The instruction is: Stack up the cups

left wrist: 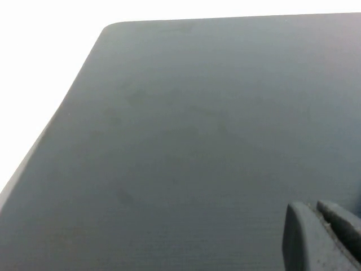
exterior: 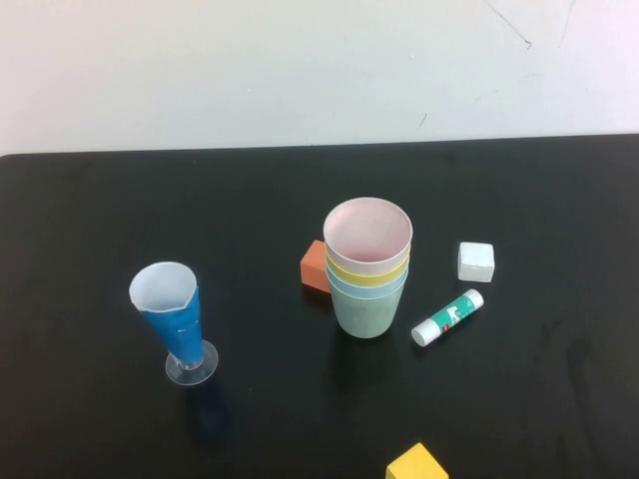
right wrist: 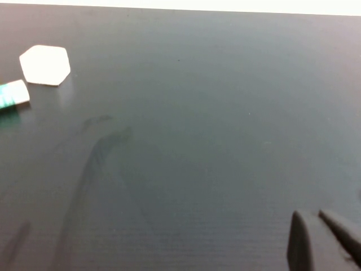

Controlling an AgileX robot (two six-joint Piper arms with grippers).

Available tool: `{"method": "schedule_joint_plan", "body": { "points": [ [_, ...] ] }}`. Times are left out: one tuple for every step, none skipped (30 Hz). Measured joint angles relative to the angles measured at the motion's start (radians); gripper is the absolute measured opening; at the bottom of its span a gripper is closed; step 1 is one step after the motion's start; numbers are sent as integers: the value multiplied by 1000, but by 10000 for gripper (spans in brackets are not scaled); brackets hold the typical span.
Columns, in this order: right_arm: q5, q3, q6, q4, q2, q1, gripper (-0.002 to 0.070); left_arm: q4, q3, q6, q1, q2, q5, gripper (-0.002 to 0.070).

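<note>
- Cups [exterior: 367, 269] nested in one upright stack mid-counter [exterior: 100, 220]: pink innermost, then yellow, blue, green outermost.
- Neither arm shows in the high view; both tools well apart from the stack.
- Left tool [left wrist: 327, 234] clenched, empty, low over bare counter near its corner.
- Right tool [right wrist: 321, 240] clenched, empty, low over counter, white block [right wrist: 45, 65] and glue stick [right wrist: 12, 95] ahead of it.
- Orange block [exterior: 316, 266] touching the stack's left; cone cup [exterior: 175, 319] further left; yellow block [exterior: 417, 464] at near edge.

orange block [exterior: 315, 267]: partly hidden behind cups [exterior: 367, 269] | yellow block [exterior: 417, 464]: cut off | glue stick [right wrist: 12, 94]: cut off only in the right wrist view
</note>
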State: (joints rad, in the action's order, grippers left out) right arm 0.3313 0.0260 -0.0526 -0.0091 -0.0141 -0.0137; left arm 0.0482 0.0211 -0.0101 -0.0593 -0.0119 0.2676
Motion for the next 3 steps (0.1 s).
{"method": "schedule_joint_plan", "body": {
  "points": [
    [0,0,0,0,0,0,-3,2,0,0,0,0,0,-2],
    [0,0,0,0,0,0,-3,0,0,0,0,0,0,-2],
    [0,0,0,0,0,0,-3,0,0,0,0,0,0,-2]
  ]
}}
